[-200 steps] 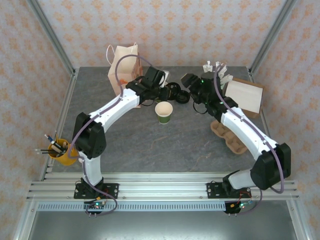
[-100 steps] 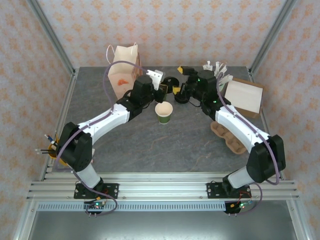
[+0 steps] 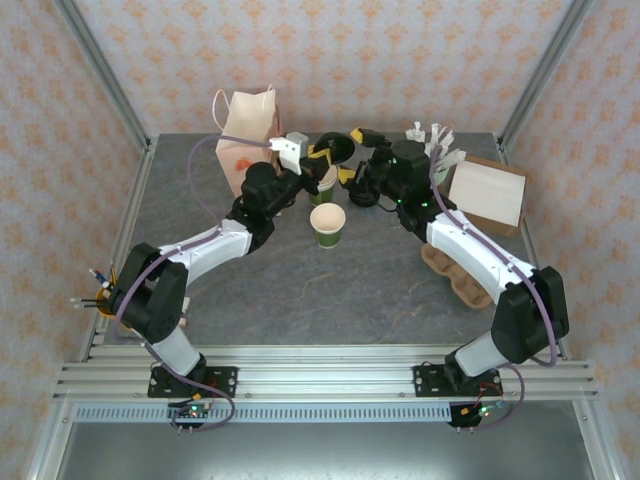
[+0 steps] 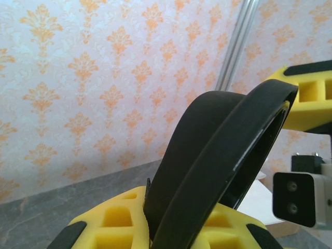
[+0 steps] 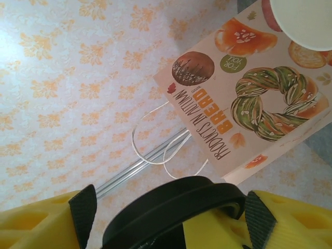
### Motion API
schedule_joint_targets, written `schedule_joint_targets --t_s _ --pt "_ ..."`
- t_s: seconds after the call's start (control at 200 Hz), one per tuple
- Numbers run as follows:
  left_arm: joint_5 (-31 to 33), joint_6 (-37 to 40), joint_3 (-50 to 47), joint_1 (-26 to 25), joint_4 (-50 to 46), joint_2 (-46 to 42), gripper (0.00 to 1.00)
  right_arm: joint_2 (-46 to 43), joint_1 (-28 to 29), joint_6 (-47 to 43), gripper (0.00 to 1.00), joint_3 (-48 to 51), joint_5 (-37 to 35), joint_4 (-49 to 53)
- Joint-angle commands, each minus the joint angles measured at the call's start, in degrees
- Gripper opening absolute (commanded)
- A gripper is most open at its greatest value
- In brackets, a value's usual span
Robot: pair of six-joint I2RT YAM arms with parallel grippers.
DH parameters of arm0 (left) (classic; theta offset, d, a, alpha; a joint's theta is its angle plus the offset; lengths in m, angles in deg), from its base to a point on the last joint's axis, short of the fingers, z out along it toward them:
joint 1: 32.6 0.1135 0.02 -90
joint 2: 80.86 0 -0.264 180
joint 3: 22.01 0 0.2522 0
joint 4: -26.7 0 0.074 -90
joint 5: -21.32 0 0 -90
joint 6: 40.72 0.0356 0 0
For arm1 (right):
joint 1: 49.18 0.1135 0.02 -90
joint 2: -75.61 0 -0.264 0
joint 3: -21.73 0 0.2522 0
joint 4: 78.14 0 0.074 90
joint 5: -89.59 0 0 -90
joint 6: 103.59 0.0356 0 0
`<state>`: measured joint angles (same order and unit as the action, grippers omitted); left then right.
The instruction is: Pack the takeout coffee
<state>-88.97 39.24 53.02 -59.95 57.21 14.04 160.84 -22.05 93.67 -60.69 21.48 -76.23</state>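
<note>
A black lid [image 3: 337,148] [image 4: 218,155] [image 5: 171,207] hangs in the air at the back middle of the table. My left gripper [image 3: 322,160] [image 4: 161,218] is shut on its rim, pinching the edge. My right gripper [image 3: 350,155] [image 5: 168,218] is open, with the same lid's rim between its fingers; one of its fingers [image 4: 311,98] meets the lid's far edge. An open green takeout coffee cup [image 3: 327,224] stands lidless in front. A second green cup [image 3: 320,188] peeks out under the left gripper. Another black lid [image 3: 365,192] lies on the table under the right wrist.
A printed paper bag [image 3: 245,135] [image 5: 259,104] stands back left. A white box [image 3: 490,190] and a mint cup of sticks [image 3: 432,140] are back right, a cardboard cup carrier [image 3: 460,275] lies on the right, and a yellow pen pot [image 3: 120,300] sits at the left edge.
The left gripper lifted a black lid off the table and carried it up and back. The right gripper swung left and brought its open fingers round that lid.
</note>
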Motion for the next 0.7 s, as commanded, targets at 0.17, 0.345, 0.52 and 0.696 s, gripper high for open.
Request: schedule_joint_targets --t_s 0.17,0.345,0.52,0.696 --pt "-2.71 5.35 -0.89 -0.03 6.14 -0.87 0.0 -1.6 0.21 6.17 0.68 -1.88 1.16 -3.61" --pt "-0.23 9.6 -0.13 -0.07 5.39 0.01 0.0 -2.68 0.2 6.12 0.74 -1.97 1.96 -3.26" --pt "-0.05 10.4 0.33 -0.07 6.44 0.96 0.0 -3.22 0.2 4.75 0.76 -2.29 1.6 -2.81" --pt "2.26 9.32 0.52 0.71 7.5 2.3 0.0 -3.64 0.2 4.65 0.79 -2.26 1.67 -3.65"
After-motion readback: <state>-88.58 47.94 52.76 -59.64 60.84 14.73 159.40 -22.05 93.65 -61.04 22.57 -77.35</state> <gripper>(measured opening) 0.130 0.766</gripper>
